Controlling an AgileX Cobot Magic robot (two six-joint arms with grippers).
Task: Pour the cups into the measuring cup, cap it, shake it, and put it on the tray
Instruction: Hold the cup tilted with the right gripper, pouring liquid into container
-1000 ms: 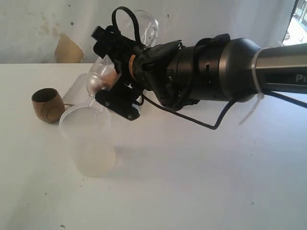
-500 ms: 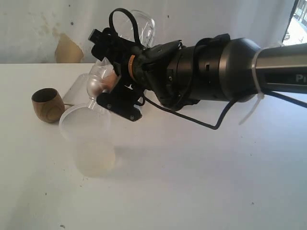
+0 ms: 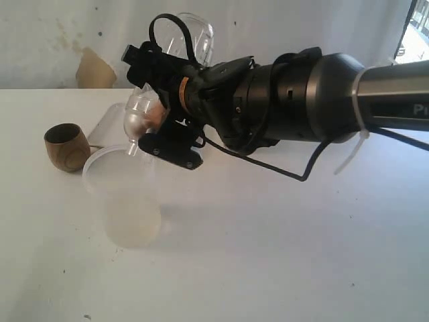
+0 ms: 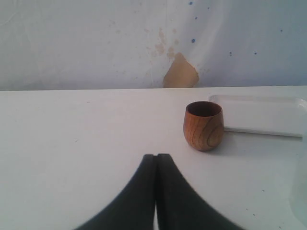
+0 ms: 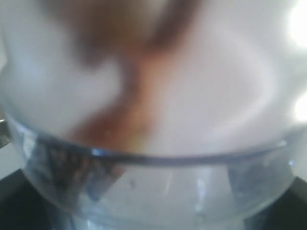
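Right gripper (image 3: 151, 104), jaws wide around the tilted measuring cup (image 3: 137, 118), may let slick plastic slip onto the milky tub (image 3: 131, 215); left gripper (image 4: 156, 162) sits closed, empty

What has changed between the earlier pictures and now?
The right claw, gripping the clear measuring cup, rolled slightly, turning the cup steeper; its mouth shifted left. Nothing was taken or released. The wooden cup and milky tub stayed put.

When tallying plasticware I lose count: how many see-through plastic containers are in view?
2. A milky tub stands on the table beside the wooden cup; the clear measuring cup is held tilted above it in the right claw. More may hide behind the arm.
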